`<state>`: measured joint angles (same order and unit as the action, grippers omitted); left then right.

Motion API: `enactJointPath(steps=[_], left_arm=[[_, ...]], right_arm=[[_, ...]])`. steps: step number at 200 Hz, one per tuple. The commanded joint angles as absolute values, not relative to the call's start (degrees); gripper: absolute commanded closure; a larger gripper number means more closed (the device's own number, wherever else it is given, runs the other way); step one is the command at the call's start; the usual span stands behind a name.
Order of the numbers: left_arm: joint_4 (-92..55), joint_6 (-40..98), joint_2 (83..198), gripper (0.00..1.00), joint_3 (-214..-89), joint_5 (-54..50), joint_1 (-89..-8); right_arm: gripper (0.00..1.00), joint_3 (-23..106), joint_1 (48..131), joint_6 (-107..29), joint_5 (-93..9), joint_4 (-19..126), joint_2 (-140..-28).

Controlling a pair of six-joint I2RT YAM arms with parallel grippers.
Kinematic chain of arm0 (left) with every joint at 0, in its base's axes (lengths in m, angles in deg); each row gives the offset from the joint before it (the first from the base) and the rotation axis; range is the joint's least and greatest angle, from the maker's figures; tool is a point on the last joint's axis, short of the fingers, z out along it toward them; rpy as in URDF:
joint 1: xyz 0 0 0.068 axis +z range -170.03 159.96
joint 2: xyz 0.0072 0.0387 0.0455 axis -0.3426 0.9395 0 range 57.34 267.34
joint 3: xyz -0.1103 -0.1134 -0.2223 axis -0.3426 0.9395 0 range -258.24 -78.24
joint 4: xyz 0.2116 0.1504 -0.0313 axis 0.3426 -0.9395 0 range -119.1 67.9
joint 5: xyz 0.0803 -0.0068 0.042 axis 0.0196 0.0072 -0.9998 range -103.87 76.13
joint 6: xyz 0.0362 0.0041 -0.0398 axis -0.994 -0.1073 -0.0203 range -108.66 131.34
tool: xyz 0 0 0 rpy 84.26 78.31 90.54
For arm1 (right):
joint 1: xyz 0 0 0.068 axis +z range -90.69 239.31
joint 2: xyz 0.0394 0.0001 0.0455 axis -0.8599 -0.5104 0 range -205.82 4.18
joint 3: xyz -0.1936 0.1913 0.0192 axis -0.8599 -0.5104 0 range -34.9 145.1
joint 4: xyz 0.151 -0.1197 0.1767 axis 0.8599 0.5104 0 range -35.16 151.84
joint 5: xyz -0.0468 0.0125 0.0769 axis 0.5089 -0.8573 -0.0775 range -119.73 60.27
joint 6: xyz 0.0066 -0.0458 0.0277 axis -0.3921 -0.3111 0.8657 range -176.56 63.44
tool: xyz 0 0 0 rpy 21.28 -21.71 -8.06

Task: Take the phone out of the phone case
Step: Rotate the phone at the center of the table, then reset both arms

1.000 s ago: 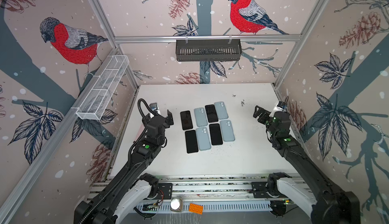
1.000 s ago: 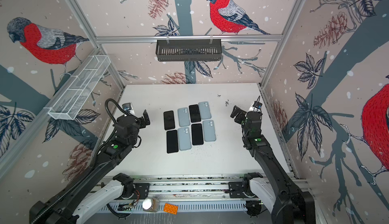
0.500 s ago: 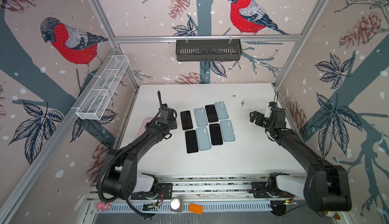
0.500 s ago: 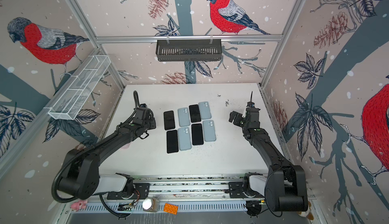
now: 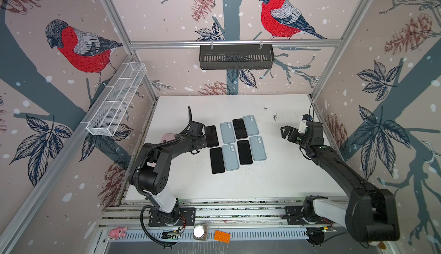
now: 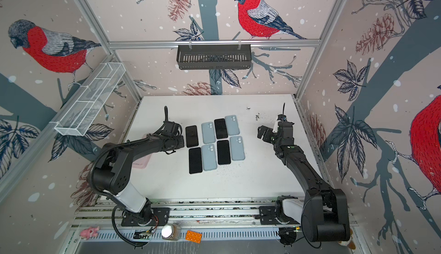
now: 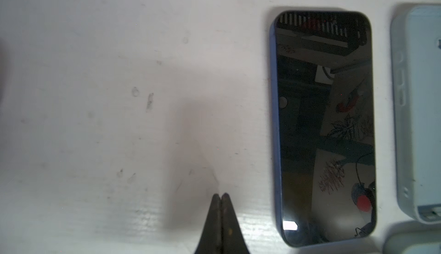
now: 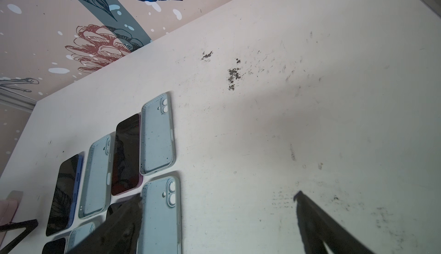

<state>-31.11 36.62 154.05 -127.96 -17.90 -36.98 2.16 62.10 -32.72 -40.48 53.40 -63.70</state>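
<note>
Plainly, the left end effector (image 7: 220, 196) is closed on nothing, its tips pressed together over the white tabletop (image 7: 95, 97), just beside a face-up black-screened phone with a blue rim (image 7: 322, 126). That phone lies flat, next to a pale blue silicone case (image 7: 420, 112). The right end effector (image 8: 218, 196) gapes wide and empty, well apart from both.

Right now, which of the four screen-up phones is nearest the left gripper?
The blue-edged phone at the left end of the far row: it alone lies right beside the shut left gripper.
</note>
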Motion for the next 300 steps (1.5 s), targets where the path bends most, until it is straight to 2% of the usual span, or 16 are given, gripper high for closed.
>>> enactJointPath(steps=[1,92,144,154,179,189,210,225,251,263,279,300], left_arm=[[-28.3,38.2,155.7,0.97,-129.0,-15.8,-37.5],[-25.3,38.9,160.6,1.00,-133.0,-14.6,-40.8],[-28.3,39.1,157.5,1.00,-133.0,-20.4,-40.5],[-28.5,39.4,154.7,0.95,-131.7,-22.2,-39.9],[-28.0,39.1,142.3,0.75,-126.5,-29.0,-38.3],[-26.8,37.8,135.1,0.58,-123.2,-33.3,-38.3],[-19.0,33.3,117.6,0.15,-112.8,-42.4,-38.1],[-7.8,24.6,105.2,0.01,-103.4,-44.7,-38.0],[11.5,15.9,89.1,0.00,-87.5,-45.9,-38.0],[23.0,10.6,85.7,0.00,-79.8,-45.5,-38.0],[33.6,5.9,86.7,0.01,-73.5,-46.0,-37.7],[37.9,6.2,95.6,0.00,-72.7,-41.0,-35.1]], right_arm=[[0.00,2.0,62.3,-33.0,-41.1,52.6,-63.4],[0.01,1.0,62.3,-33.1,-41.5,52.1,-63.1],[0.00,0.4,62.0,-33.1,-41.2,52.1,-62.8],[0.00,0.4,61.9,-33.1,-41.2,52.1,-62.5],[0.01,-0.4,61.8,-33.6,-40.2,51.0,-60.7],[0.01,-1.3,61.8,-33.8,-38.6,49.2,-59.5],[0.01,-4.1,61.8,-33.9,-32.2,42.5,-57.3],[0.01,-8.8,62.4,-35.4,-25.6,33.7,-55.2],[0.00,-23.1,64.9,-43.1,-15.5,7.9,-51.1],[0.00,-26.2,65.0,-45.9,-13.2,1.5,-51.9],[0.00,-26.9,64.9,-46.9,-11.3,-1.0,-55.2],[0.00,-27.4,64.7,-47.9,-12.6,-7.9,-59.9]])
